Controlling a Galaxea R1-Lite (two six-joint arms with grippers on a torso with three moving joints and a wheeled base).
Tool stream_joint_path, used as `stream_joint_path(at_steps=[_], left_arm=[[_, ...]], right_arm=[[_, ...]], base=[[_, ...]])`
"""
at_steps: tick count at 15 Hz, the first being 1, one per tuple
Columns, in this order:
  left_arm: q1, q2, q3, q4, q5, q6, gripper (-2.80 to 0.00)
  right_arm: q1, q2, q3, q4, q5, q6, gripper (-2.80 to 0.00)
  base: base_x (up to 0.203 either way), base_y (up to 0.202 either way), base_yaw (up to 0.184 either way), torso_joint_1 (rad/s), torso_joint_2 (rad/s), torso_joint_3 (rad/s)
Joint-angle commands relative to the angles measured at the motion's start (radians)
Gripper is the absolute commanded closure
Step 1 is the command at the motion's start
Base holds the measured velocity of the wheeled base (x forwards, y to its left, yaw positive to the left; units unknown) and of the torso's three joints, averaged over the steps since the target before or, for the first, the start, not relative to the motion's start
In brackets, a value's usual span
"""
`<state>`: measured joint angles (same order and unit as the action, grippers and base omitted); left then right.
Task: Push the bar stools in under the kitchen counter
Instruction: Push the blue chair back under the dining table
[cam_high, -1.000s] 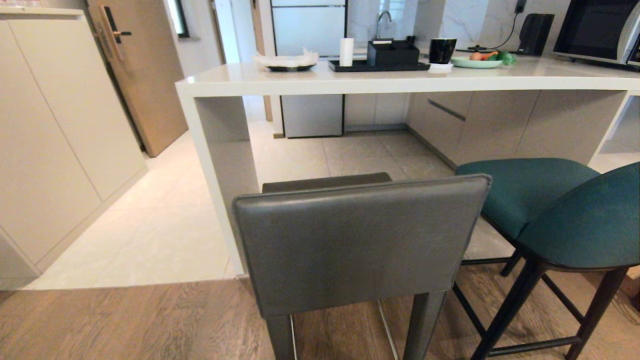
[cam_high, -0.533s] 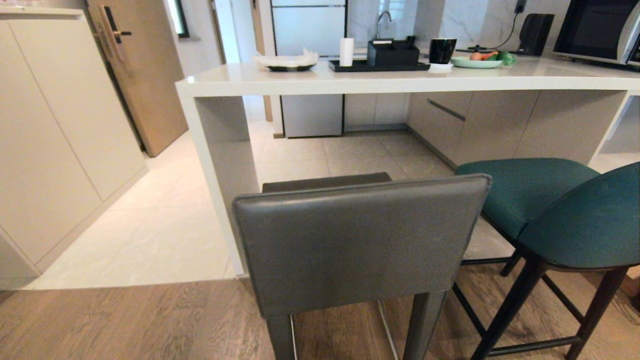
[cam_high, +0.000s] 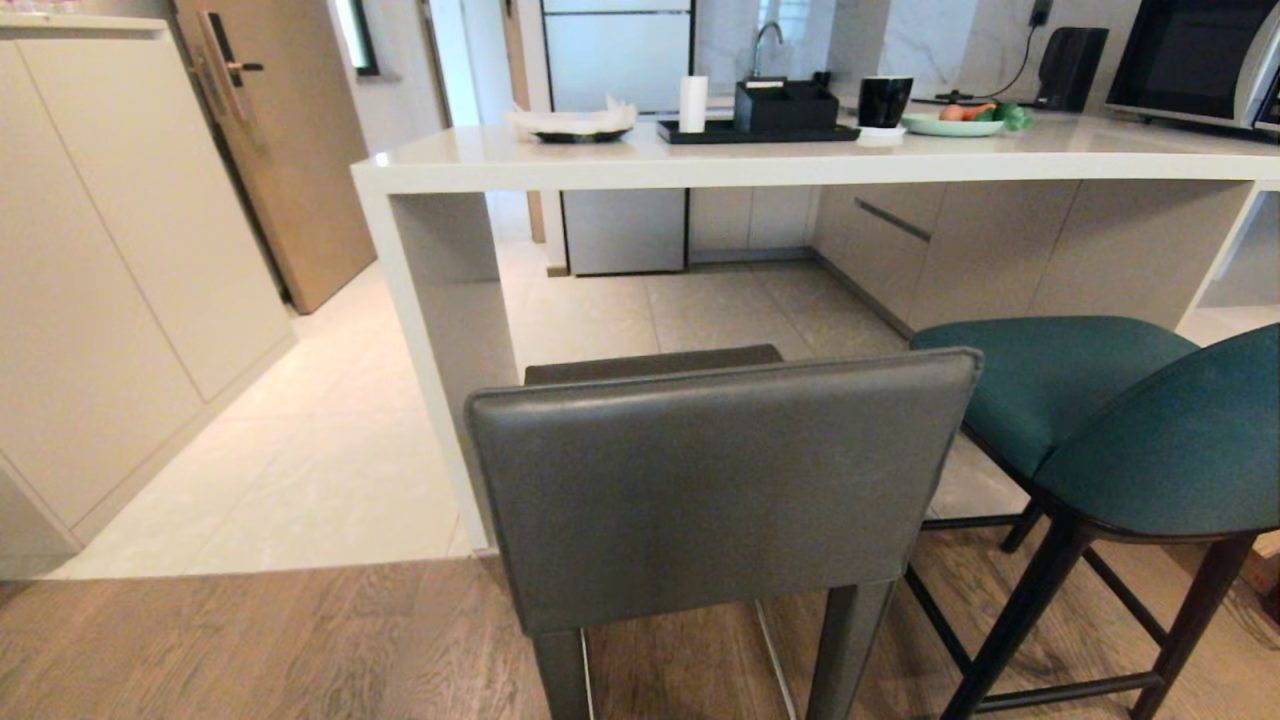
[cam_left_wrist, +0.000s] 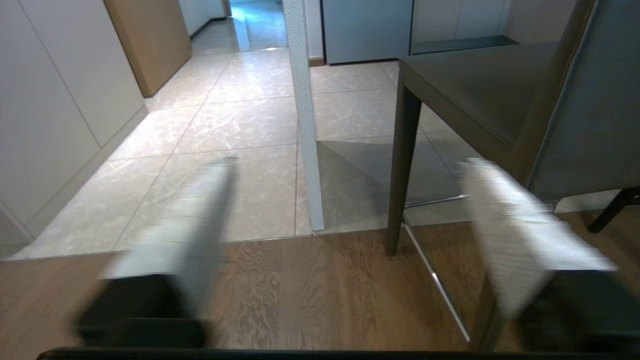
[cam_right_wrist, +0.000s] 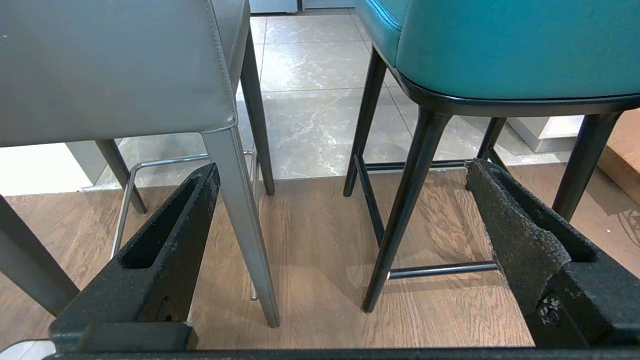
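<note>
The grey bar stool stands close in front of me with its low back toward me and its seat partly under the white kitchen counter, beside the counter's end panel. At its right stands the teal bar stool, curved back toward me. Neither arm shows in the head view. My left gripper hangs low, open and empty, facing the grey stool's front leg and the end panel's edge. My right gripper is open and empty, low behind the grey stool and the teal stool.
Tall cabinets and a wooden door line the left side. On the counter sit a black tray, a black mug, a green plate and a microwave. Wood flooring meets tile at the counter's line.
</note>
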<state>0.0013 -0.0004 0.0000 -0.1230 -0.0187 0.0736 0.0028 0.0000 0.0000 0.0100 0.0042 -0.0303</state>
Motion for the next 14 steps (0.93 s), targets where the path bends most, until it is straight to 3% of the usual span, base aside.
stream_joint_path(at_steps=[1,7,10,14], left_arm=[[0.000,0.002,0.040,-0.001,0.002,0.000,0.00],[0.002,0.002,0.040,0.001,0.003,0.005,0.00],[-0.001,0.009,0.015,0.107,-0.007,0.003,0.00],[-0.001,0.002,0.015,0.106,0.000,-0.009,0.00]], right_arm=[[0.000,0.000,0.002,0.000,0.000,-0.002,0.00],[0.000,0.000,0.002,-0.001,0.000,0.004,0.00],[0.000,0.000,0.002,-0.004,0.002,0.016,0.00],[0.000,0.000,0.002,-0.002,0.000,0.013,0.00]], base=[[0.000,0.000,0.000,0.000,0.00,0.000],[0.000,0.000,0.000,0.000,0.00,0.000],[0.000,0.000,0.000,0.000,0.00,0.000],[0.000,0.000,0.000,0.000,0.00,0.000]])
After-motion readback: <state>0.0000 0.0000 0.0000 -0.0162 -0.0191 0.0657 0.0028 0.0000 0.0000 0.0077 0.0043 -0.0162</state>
